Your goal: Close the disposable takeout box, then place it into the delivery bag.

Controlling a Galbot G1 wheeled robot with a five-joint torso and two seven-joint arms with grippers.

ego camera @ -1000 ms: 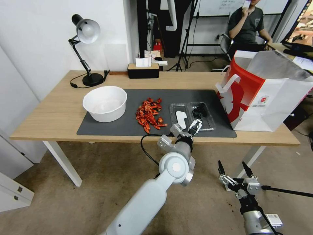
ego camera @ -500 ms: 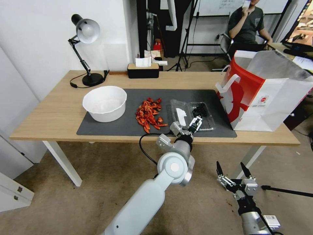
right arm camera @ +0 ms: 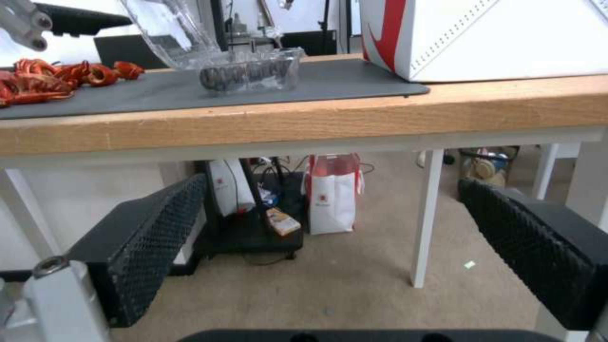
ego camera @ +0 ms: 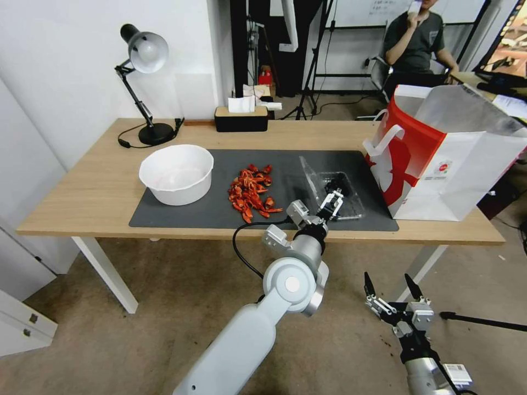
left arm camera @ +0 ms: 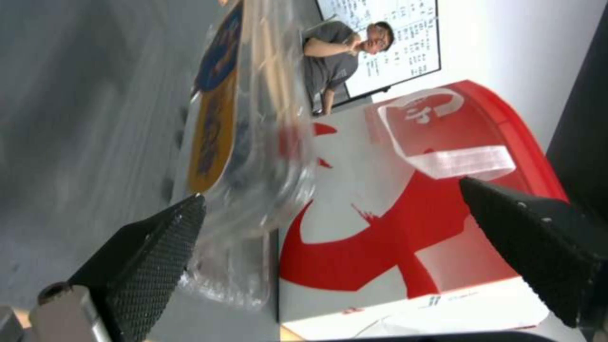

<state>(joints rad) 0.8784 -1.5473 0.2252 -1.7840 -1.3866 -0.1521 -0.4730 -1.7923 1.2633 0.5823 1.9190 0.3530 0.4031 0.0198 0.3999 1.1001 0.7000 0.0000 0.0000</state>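
Note:
The clear disposable takeout box point(ego camera: 343, 193) lies on the dark mat near the table's front edge, black pieces in its right half. Its left half point(ego camera: 309, 174) is lifted and stands tilted over the hinge. My left gripper point(ego camera: 330, 203) is open at the box's front, and one finger point(left arm camera: 152, 256) rests against the raised clear half point(left arm camera: 253, 156). The red and white delivery bag point(ego camera: 444, 148) stands open to the right of the box, bag point(left arm camera: 405, 223) close behind it. My right gripper point(ego camera: 392, 289) hangs open below the table edge, facing the box point(right arm camera: 250, 73) and bag point(right arm camera: 494, 33).
A pile of red crayfish shells point(ego camera: 250, 192) lies left of the box, and a white bowl point(ego camera: 177, 173) stands farther left on the mat point(ego camera: 181, 216). A desk lamp point(ego camera: 144, 82) and a tissue box point(ego camera: 241, 116) stand at the back. The wooden table edge point(right arm camera: 304, 123) is above my right gripper.
The box's left half has swung up from lying flat to standing tilted over the hinge. My left gripper has moved up with it. The right arm has barely moved.

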